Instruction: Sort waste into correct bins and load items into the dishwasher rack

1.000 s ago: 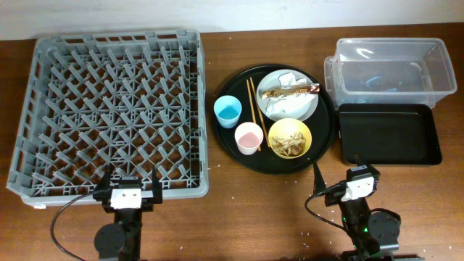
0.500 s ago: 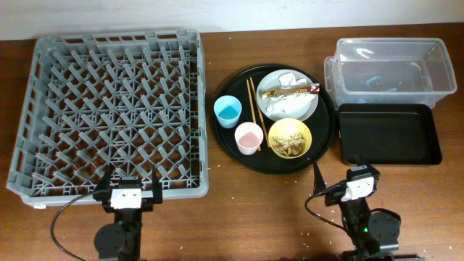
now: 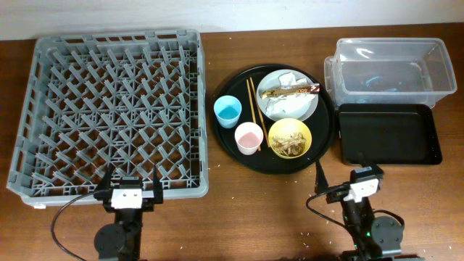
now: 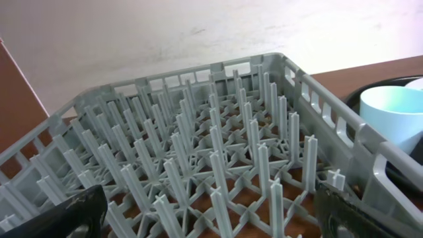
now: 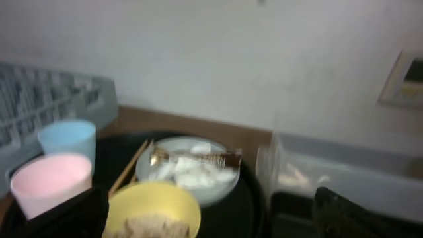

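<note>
Left gripper [image 3: 133, 177]: jaws apart, empty, dishwasher rack [image 3: 109, 109] directly ahead. Right gripper [image 5: 208, 215]: jaws apart, empty. Ahead, nearest, yellow bowl [image 5: 165, 201] holding food scraps [image 3: 290, 139]; left of it pink cup [image 5: 49, 185], then blue cup [image 5: 66, 140]; beyond, plate [image 5: 228, 182] bearing napkins [image 5: 188, 175] and wrapper [image 5: 198, 158]. Clear tub [image 5: 344, 165] ahead-right, black tray [image 3: 391, 134] nearer.

Brown wooden table [image 3: 239, 210], pale wall [image 4: 165, 33]

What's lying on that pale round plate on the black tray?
On the plate are crumpled white napkins, with a shiny gold-brown wrapper lying across them. Whatever sits beneath the napkins is covered, so I cannot tell.
</note>
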Controlling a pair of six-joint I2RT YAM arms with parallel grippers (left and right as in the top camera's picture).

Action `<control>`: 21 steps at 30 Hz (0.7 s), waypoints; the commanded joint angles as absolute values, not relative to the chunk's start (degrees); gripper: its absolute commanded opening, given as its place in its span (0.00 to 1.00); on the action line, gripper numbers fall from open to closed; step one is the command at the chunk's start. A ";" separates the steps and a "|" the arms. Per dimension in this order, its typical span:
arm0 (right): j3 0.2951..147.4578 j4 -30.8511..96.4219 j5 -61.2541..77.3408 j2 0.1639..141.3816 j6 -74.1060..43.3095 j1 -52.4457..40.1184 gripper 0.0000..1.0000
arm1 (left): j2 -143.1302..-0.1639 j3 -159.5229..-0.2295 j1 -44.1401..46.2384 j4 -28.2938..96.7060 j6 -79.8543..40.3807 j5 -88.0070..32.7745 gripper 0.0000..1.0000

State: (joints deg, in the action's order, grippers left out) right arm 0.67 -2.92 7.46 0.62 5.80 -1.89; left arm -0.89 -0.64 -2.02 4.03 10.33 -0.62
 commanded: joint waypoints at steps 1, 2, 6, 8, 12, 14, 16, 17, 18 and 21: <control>0.32 -6.33 6.87 0.25 5.58 -1.48 0.98 | -0.30 -0.54 -2.31 0.38 11.25 -2.61 0.99; 0.34 -7.64 6.85 0.25 5.58 -1.48 0.98 | -0.30 -0.54 -2.31 -2.04 11.25 -2.61 0.99; 3.18 -9.23 2.26 0.49 5.80 -1.45 0.98 | -0.40 -0.97 -2.31 -7.92 11.25 -3.70 0.99; 6.46 -9.17 1.43 1.41 5.80 -1.45 0.99 | -0.69 -2.46 -2.31 -8.36 11.25 -3.70 0.99; 17.15 -6.59 2.52 9.56 5.78 -1.48 0.98 | -5.19 -10.87 -2.31 -7.27 11.25 -3.68 0.99; 22.00 -4.69 4.84 14.50 5.80 -1.48 0.98 | -8.21 -14.04 -2.31 -6.61 11.25 -3.66 0.99; 27.05 -1.93 6.09 20.08 5.78 -1.48 0.98 | -13.21 -17.91 -2.31 -6.61 11.22 -3.66 0.99; 30.35 0.10 6.00 23.75 5.80 -1.48 0.99 | -16.16 -20.12 -2.31 -6.59 11.20 -3.70 0.99; 33.28 1.61 6.00 26.94 5.80 -1.48 0.99 | -18.28 -21.74 -2.31 -6.50 11.18 -3.70 0.99; 46.09 9.98 6.04 39.33 5.78 -1.48 0.98 | -30.52 -32.16 -2.31 -1.87 9.96 -3.70 0.99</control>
